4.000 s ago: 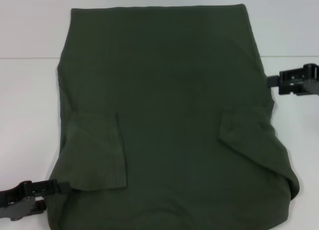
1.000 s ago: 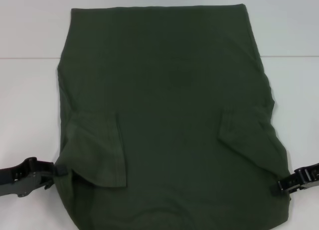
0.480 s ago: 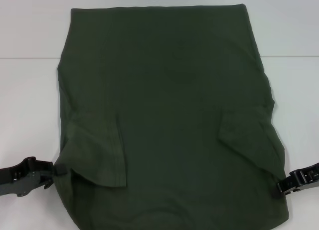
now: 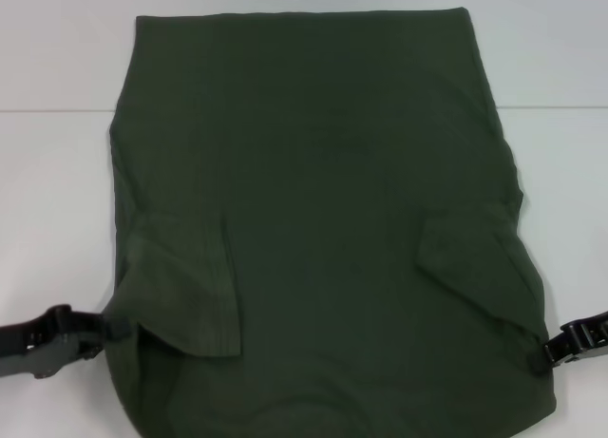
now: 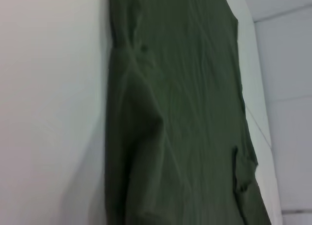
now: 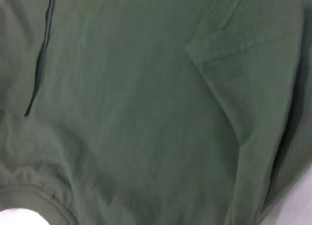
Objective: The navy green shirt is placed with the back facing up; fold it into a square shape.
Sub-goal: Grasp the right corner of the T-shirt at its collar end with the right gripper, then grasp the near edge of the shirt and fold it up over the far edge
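**Shirt flat, both sleeves folded in**

The shirt [image 4: 323, 219] is spread across the middle of the white desk [image 4: 57, 172], filling most of the frame. Its lower left edge is met by the left hand [image 4: 112, 330], its lower right edge by the right hand [image 4: 543, 354]; the left grips the cloth, the right is still closing.

The shirt [image 4: 323, 219] pretty much hogs the middle of the desk [image 4: 57, 172], running from near the far edge right down to the near one. Bare strips of desk run down both the left and right sides, and that's where a hand can get through. The left hand [image 4: 104, 329] and right hand [image 4: 541, 354] sit in those strips, touching the shirt's near corners.
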You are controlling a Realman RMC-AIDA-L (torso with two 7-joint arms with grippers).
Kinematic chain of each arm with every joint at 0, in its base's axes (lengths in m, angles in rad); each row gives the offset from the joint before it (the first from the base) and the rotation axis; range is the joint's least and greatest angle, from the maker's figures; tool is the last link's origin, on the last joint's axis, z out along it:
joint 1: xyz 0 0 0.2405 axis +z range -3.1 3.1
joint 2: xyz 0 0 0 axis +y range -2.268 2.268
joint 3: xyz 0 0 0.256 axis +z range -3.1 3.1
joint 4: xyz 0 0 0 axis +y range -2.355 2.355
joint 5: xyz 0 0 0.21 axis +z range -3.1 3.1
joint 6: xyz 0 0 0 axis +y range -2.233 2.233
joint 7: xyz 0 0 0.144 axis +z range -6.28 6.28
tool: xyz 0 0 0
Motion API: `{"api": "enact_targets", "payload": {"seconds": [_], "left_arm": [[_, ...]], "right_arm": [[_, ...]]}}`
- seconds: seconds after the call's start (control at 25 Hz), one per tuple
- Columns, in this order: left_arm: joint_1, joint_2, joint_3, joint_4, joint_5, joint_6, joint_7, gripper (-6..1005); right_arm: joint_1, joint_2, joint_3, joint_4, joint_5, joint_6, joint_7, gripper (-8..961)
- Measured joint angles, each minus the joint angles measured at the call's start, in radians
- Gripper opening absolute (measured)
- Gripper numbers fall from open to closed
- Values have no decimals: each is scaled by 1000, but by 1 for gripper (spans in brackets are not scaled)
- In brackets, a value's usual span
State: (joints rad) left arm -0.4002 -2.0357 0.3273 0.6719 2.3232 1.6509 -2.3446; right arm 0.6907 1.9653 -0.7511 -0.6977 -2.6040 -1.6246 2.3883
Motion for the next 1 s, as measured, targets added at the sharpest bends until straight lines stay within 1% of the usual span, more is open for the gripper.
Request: {"api": "enact_targets", "payload": {"seconds": [0.08,0.2,0.32,0.36,0.52,0.76,0.88,1.0], "left_arm": [[1,6,8,0,5,29,25,31],[12,15,16,8,15,74,40,32],[24,20,18,20,31,103,40,32],[42,24,18,28,38,130,42,32],[64,26,18,45,40,166,45,32],[101,26,20,74,61,269,71,31],[106,25,33,75,69,287,76,31],[91,23,34,73,66,289,78,31]], "right_arm": [[-3,-7,9,-1,8,-21,-10,49],[-8,-25,35,-4,24,-74,-24,50],[-19,-33,43,-19,26,-109,-27,50],[-25,-34,43,-24,25,-119,-27,50],[-47,-34,29,-29,18,-162,-33,50],[-75,-33,27,-31,-4,-192,-44,49],[-86,-32,31,-31,-4,-200,-56,49],[-87,-34,63,-31,19,-191,-67,50]]}}
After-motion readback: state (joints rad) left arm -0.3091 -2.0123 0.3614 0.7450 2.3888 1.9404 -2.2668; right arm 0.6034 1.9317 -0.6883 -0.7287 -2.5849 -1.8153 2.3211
